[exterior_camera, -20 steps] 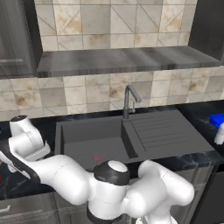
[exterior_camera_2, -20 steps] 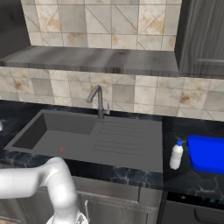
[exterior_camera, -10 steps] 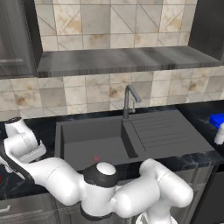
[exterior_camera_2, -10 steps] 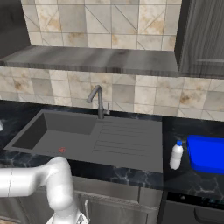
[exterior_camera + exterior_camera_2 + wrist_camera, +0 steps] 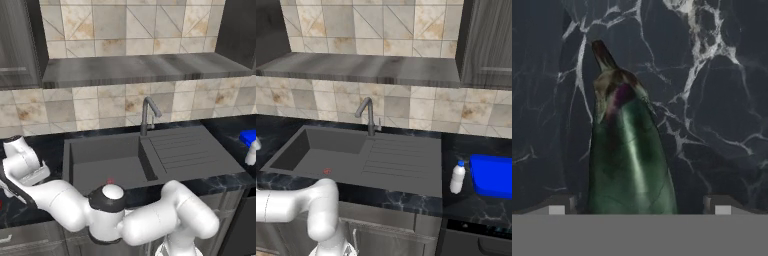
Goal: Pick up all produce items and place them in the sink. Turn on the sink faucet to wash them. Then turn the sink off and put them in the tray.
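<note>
The task looked barely begun. In the hand view the pincer (image 5: 639,207) stood with its jaws wide apart, straddling the dark green produce item (image 5: 629,160), which lay on the black marble desk (image 5: 722,115), stem toward 12 o'clock, not yet gripped. The sink (image 5: 331,152) held no produce, the faucet (image 5: 368,115) looked dry, and the blue tray (image 5: 493,175) waited at 3 o'clock.

Dark green-black produce item (image 5: 632,155) with a stem lies on black marble, lower middle of the hand view. Grey sink (image 5: 406,165) and faucet (image 5: 369,116) sit mid-frame, blue tray (image 5: 492,175) far right.
</note>
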